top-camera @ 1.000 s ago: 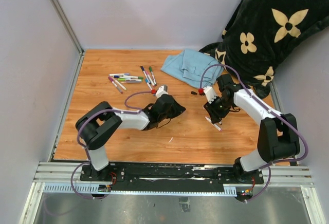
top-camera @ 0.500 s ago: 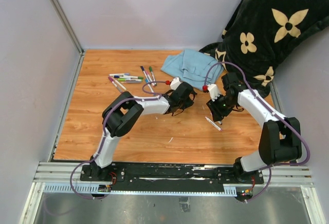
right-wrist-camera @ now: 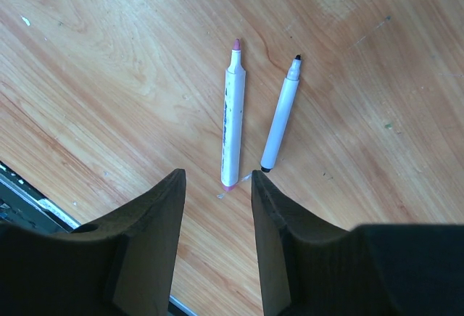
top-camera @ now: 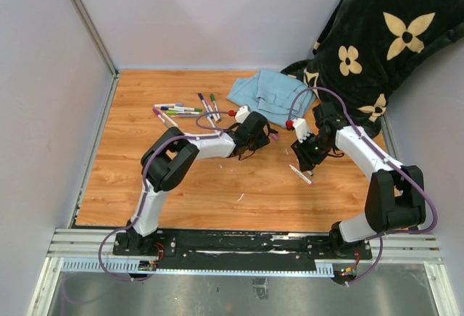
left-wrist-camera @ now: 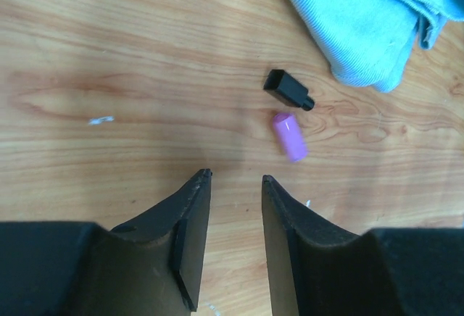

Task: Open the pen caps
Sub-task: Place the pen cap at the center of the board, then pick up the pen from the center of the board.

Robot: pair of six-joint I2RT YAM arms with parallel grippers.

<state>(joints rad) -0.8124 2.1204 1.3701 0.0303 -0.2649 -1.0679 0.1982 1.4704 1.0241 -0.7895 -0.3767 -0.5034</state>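
Though the left tool (left-wrist-camera: pixel 235 180) and right tool (right-wrist-camera: pixel 217 174) both hang narrowly parted and empty, a loose purple cap (left-wrist-camera: pixel 288 137) lies just ahead of the left one, a black cap (left-wrist-camera: pixel 287 89) beyond. Light, hard, slippery, likely; pinch each across its middle.

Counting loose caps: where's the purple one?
In the left wrist view, right of centre, the purple cap lies just below the black cap, near the blue cloth.

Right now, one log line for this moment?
left gripper: open | purple cap, black cap: loose on table | right gripper: open near two uncapped markers
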